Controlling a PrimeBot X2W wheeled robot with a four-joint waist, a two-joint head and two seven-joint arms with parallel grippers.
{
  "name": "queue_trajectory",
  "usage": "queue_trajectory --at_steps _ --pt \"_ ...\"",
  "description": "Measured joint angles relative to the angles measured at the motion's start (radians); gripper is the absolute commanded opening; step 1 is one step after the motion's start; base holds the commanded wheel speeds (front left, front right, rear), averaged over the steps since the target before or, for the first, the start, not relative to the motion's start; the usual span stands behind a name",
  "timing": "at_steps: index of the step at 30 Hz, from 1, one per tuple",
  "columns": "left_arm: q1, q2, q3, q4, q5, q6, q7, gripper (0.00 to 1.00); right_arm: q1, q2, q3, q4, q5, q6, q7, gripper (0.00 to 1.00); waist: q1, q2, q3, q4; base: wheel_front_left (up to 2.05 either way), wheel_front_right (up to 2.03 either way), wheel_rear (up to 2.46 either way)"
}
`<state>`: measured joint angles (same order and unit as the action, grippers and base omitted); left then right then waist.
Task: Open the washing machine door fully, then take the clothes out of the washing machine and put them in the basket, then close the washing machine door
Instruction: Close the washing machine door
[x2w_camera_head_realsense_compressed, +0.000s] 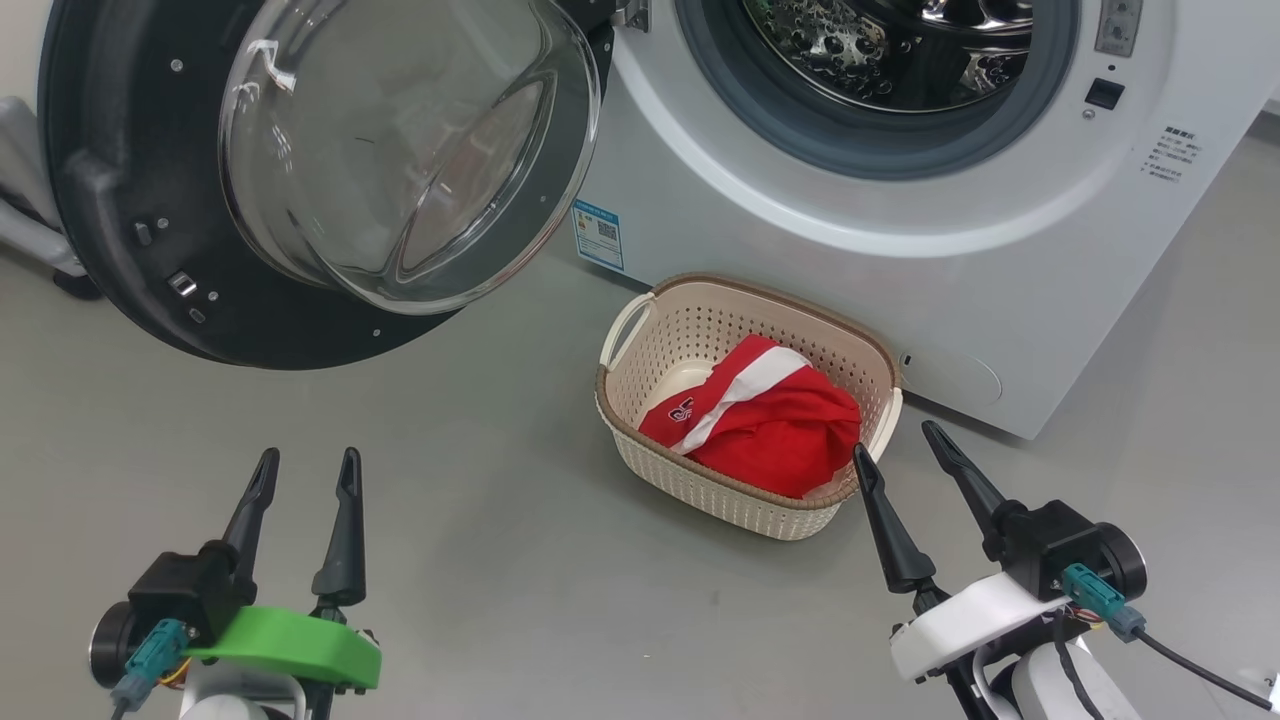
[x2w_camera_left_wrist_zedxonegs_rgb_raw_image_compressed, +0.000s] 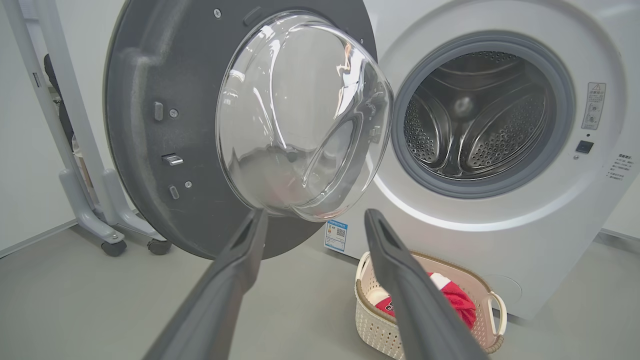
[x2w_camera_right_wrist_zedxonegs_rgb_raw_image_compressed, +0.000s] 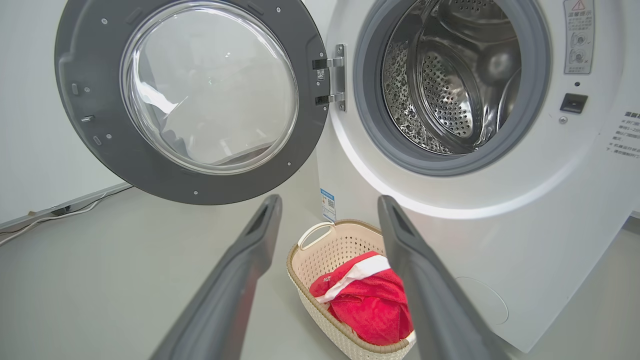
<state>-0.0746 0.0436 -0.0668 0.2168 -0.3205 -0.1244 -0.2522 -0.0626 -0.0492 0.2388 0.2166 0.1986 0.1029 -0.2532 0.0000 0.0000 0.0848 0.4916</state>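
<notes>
Standing wide open at ten o'clock in the head view, the washing machine door (x2w_camera_head_realsense_compressed: 120, 210) is turned so that its glass bowl bulges toward the camera. The washing machine (x2w_camera_head_realsense_compressed: 800, 240) is seen at one o'clock, with its dimpled steel drum (x2w_camera_head_realsense_compressed: 880, 50) exposed. The basket (x2w_camera_head_realsense_compressed: 700, 485) is set on the floor (x2w_camera_head_realsense_compressed: 450, 520) just in front of the washer, near the centre of the view. The clothes (x2w_camera_head_realsense_compressed: 790, 430), red with a white stripe, are piled inside it. The left claw (x2w_camera_head_realsense_compressed: 308, 455) is held at seven o'clock with its fingers spread. The right claw (x2w_camera_head_realsense_compressed: 893, 438) is held at five o'clock, likewise spread, with one tip seen against the basket's near corner; contact cannot be told.
</notes>
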Motion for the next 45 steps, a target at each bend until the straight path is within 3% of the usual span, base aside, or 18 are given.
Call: queue_trajectory --at_steps 2,16,21,24,29,34,40,45 --pt "0.001 0.0 0.0 0.0 0.0 0.0 0.0 0.0 0.0 0.0 0.001 0.001 0.0 0.0 0.0 1.0 0.0 0.0 0.002 -0.001 0.0 0.0 0.0" --pt "0.013 0.009 0.06 -0.101 -0.013 0.0 0.0 0.0 -0.002 -0.002 0.038 -0.001 -0.022 0.001 0.0 1.0 0.0 0.0 0.058 -0.013 0.0 0.0 0.0" --pt "-0.015 0.077 0.136 -0.173 -0.032 0.0 0.0 0.0 -0.035 -0.008 0.068 -0.007 -0.048 0.001 0.0 1.0 0.0 0.0 0.104 -0.028 0.0 0.0 0.0" --pt "-0.076 0.1 0.174 -0.222 -0.105 0.0 -0.004 0.0 -0.05 -0.014 0.071 -0.011 -0.063 0.002 0.001 1.0 0.0 0.0 0.135 -0.041 0.0 0.0 0.0" --pt "-0.176 0.227 0.209 -0.268 -0.114 -0.002 -0.004 0.0 -0.061 -0.043 0.071 -0.011 -0.079 0.002 0.011 1.0 0.0 0.0 0.186 -0.066 0.0 0.0 0.0" --pt "-0.282 0.354 0.322 -0.256 -0.173 -0.004 0.019 0.0 -0.104 -0.053 0.075 -0.018 -0.087 0.002 0.012 1.0 0.0 0.0 0.228 -0.097 0.0 0.0 0.0" --pt "-0.367 0.458 0.459 -0.118 -0.286 -0.004 0.106 0.0 -0.125 -0.052 0.079 -0.018 -0.087 0.002 0.012 1.0 0.0 0.0 0.259 -0.145 0.0 0.0 0.0" --pt "-0.435 0.507 0.556 0.051 -0.392 -0.004 0.192 0.0 -0.134 -0.05 0.081 -0.018 -0.087 0.002 0.012 1.0 0.0 0.0 0.281 -0.185 0.0 0.0 0.0"
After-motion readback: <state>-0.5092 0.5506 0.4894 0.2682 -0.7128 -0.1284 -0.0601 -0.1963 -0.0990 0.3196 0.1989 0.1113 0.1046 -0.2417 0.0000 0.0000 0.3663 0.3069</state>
